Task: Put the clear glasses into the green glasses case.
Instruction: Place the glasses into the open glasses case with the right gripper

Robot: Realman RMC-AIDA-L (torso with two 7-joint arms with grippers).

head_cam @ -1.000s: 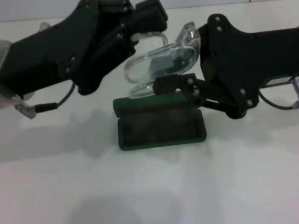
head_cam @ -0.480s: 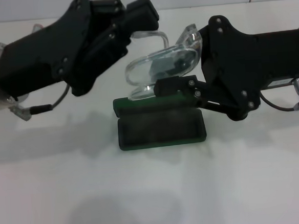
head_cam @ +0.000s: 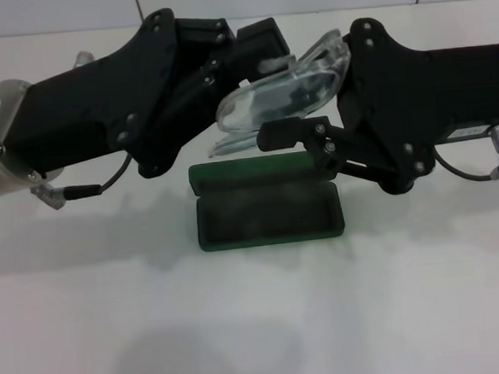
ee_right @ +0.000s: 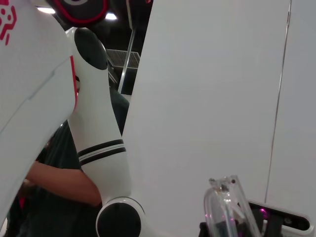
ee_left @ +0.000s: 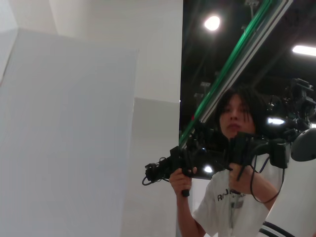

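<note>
The clear glasses (head_cam: 282, 95) hang tilted in the air above the back of the green glasses case (head_cam: 268, 204), which lies open on the white table with its dark lining up. My right gripper (head_cam: 272, 121) comes in from the right and is shut on the glasses, one finger under the lens. From the left, my left gripper (head_cam: 254, 62) reaches the glasses' far arm, and its hold is hidden. In the right wrist view, one end of the clear glasses (ee_right: 224, 207) shows.
The white table (head_cam: 259, 323) spreads out in front of the case. A pale wall runs along the table's far edge. The left wrist view faces away from the table, onto a person (ee_left: 237, 163) holding a device.
My left gripper has swung right and down, up against the glasses. The glasses have tipped and risen a little in the right gripper. The case has not moved.
</note>
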